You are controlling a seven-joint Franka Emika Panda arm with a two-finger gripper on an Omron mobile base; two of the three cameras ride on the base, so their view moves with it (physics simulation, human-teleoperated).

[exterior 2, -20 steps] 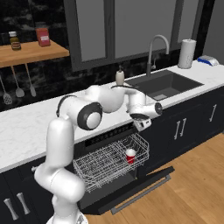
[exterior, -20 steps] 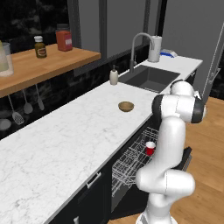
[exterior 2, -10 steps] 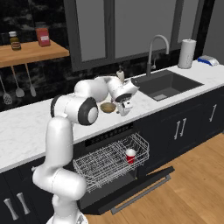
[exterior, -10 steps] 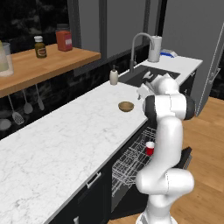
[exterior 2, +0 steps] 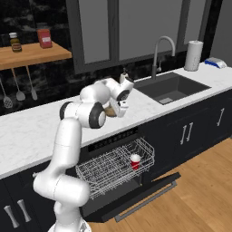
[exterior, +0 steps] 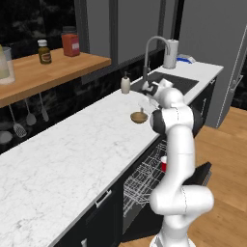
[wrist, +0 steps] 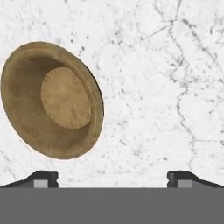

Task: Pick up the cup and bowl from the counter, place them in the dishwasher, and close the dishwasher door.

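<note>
The bowl [wrist: 52,99] is shallow, round, wood-brown with a paler flat centre, on the counter [wrist: 175,65]; the gripper [wrist: 113,177] hovers above, jaws wide, empty.

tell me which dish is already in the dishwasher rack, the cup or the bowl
The red cup: it sits in the rack, while the brown bowl is on the counter.

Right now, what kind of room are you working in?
A rendered home kitchen, it seems: a marble-patterned counter with a sink and faucet, and an open dishwasher beneath, its rack holding the cup.
</note>
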